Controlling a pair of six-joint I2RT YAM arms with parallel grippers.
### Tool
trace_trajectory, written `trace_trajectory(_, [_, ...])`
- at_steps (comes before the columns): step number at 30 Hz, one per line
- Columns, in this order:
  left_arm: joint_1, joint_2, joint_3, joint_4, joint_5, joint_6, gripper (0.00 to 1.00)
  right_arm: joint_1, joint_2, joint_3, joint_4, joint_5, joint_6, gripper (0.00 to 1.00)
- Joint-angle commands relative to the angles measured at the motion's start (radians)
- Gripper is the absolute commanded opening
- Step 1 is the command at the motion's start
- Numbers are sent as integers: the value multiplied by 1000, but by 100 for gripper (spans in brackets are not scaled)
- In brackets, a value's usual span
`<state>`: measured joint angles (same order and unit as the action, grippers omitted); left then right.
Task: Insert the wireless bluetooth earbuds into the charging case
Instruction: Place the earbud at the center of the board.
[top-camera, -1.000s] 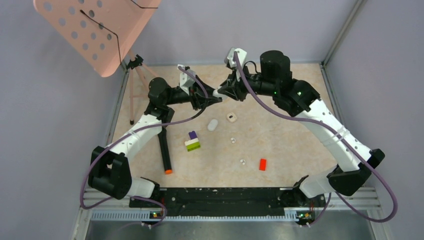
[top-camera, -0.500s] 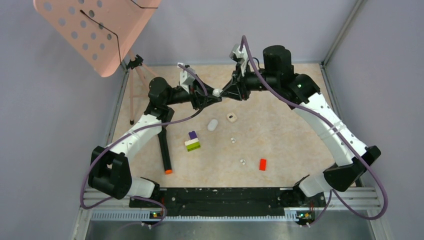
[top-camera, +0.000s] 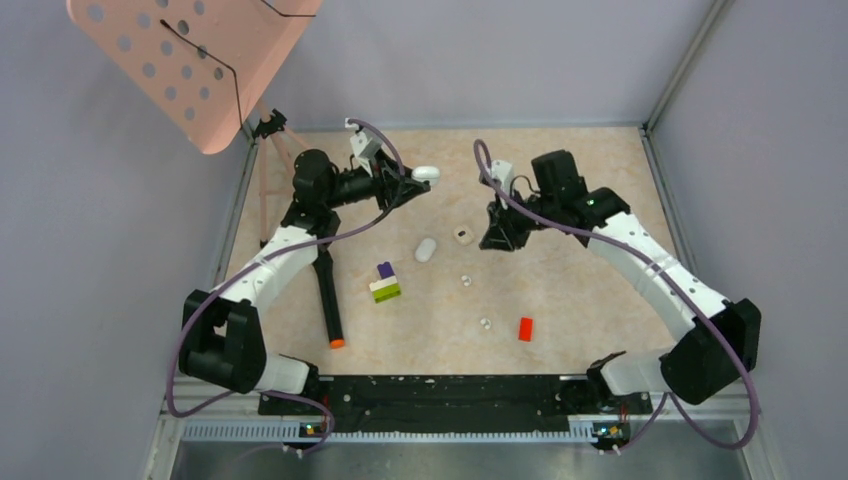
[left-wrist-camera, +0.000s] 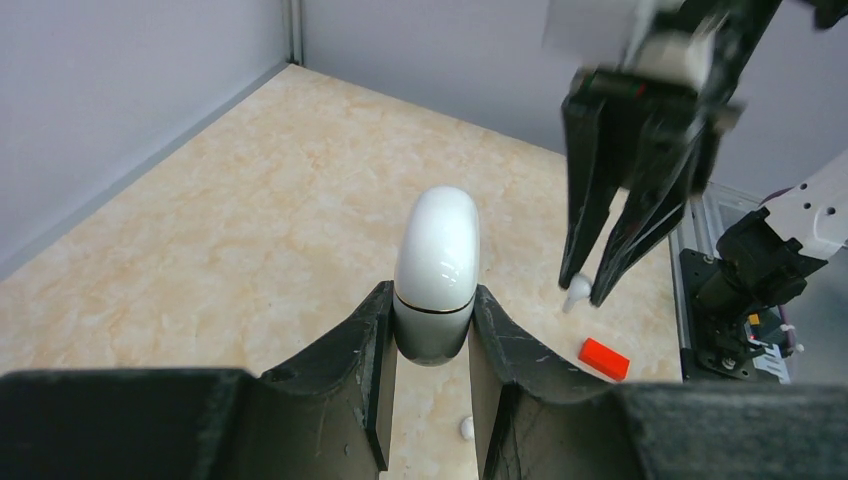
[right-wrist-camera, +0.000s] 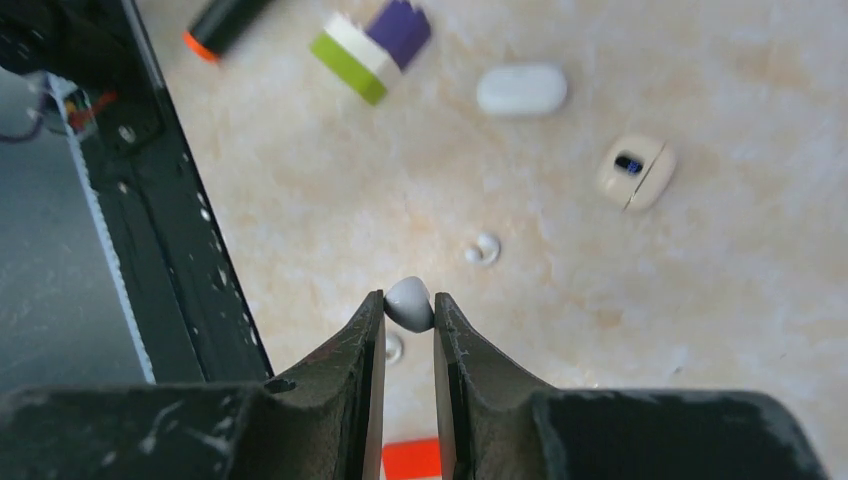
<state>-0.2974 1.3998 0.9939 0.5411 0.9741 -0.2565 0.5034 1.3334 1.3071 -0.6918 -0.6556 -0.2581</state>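
Observation:
My left gripper (top-camera: 413, 179) is shut on a closed white pebble-shaped charging case (top-camera: 425, 173), held in the air over the far middle of the table. The left wrist view shows the case (left-wrist-camera: 437, 250) standing out from between the fingers. My right gripper (top-camera: 493, 243) points down and left, shut on a small white earbud (right-wrist-camera: 410, 303); that earbud also shows in the left wrist view (left-wrist-camera: 577, 292). Two more earbuds lie on the table (top-camera: 466, 281) (top-camera: 485, 324). A second closed white case (top-camera: 426, 249) and a beige case (top-camera: 463, 235) lie near the right gripper.
A red brick (top-camera: 525, 329) lies front right. A purple, white and green brick stack (top-camera: 385, 283) sits left of centre. A black marker with an orange tip (top-camera: 330, 305) lies at the left. A tripod (top-camera: 268, 170) and a pink perforated board (top-camera: 190, 60) stand at the far left.
My right gripper has pulled away from the case in the left gripper and moved right and down towards the table with the earbud. The left gripper has shifted slightly back with the case.

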Motion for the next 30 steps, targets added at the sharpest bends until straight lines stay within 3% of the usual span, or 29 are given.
trace_trajectory(1, [1,-21,5,-27,-34,3,0,-23,19,-173,-17,47,-116,0])
trace_trajectory(8, [4,-70,3,-113,-53,42,0,-23,217,-305,12,158,-145,0])
trace_trajectory(15, [9,-90,-6,-161,-78,62,0,-37,434,-231,22,227,-67,1])
trace_trajectory(17, [9,-91,-1,-179,-76,72,0,-43,458,-200,21,231,-65,15])
trace_trajectory(21, [11,-90,14,-214,-71,95,0,-70,429,-135,-2,214,-81,34])
trace_trajectory(30, [11,-83,49,-239,39,185,0,-183,231,71,-47,-30,-148,48])
